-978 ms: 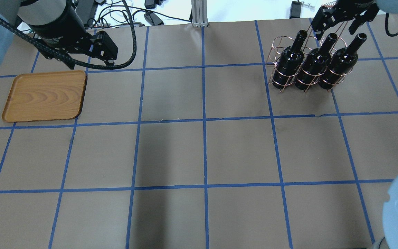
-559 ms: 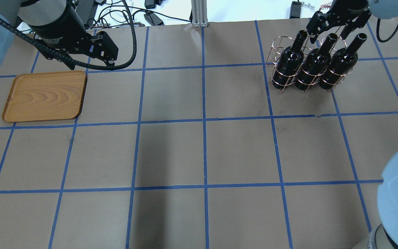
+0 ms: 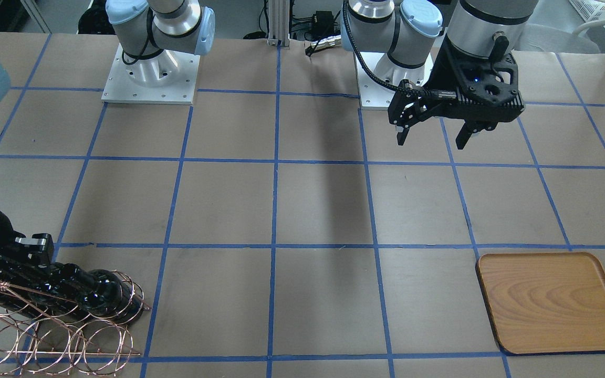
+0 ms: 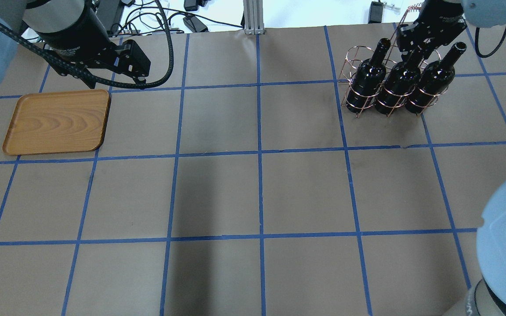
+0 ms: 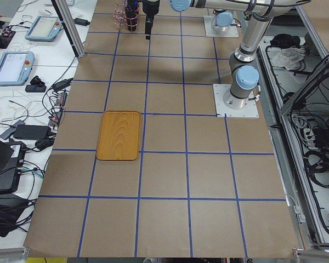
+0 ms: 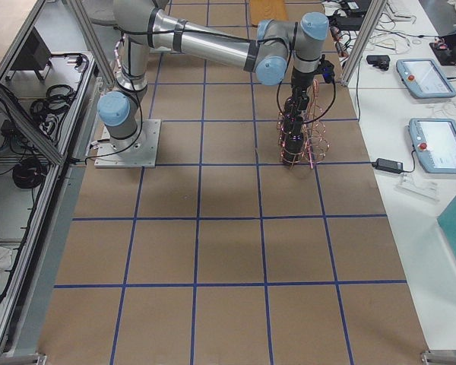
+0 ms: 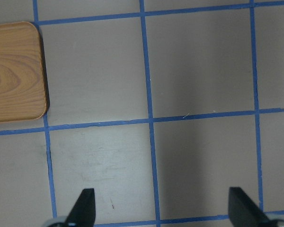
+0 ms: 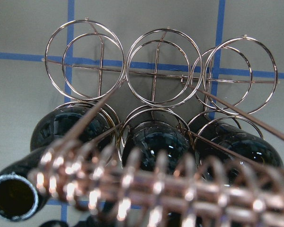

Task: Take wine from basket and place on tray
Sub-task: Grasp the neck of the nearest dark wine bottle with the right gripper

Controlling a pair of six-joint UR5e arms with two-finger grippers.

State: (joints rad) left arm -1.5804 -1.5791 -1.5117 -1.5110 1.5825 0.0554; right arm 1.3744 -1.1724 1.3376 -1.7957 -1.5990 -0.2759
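Surface: a table (image 4: 257, 193) covered in brown paper and marked into squares with blue tape.

Tray (image 4: 57, 122): lies flat on the robot's left side of the table, wood grain showing.

Basket (image 4: 354, 94): stands well apart from the tray, on the robot's far right. Three dark bottles stand upright in the row of rings nearer the robot. The middle bottle (image 4: 395, 83) has one neighbour on each side, the left bottle (image 4: 367, 81) and the right bottle (image 4: 428, 83). The coiled handle (image 8: 180, 189) runs blurred across the right wrist view.

Right gripper (image 4: 420, 46): positioned over the neck of the middle bottle and hiding its mouth. Whether the fingers are pressed onto the glass cannot be told; the wrist camera does not show them.

Left gripper (image 3: 432, 143): hangs above bare table near the tray's corner, fingers (image 7: 83, 208) spread wide with only paper between them.
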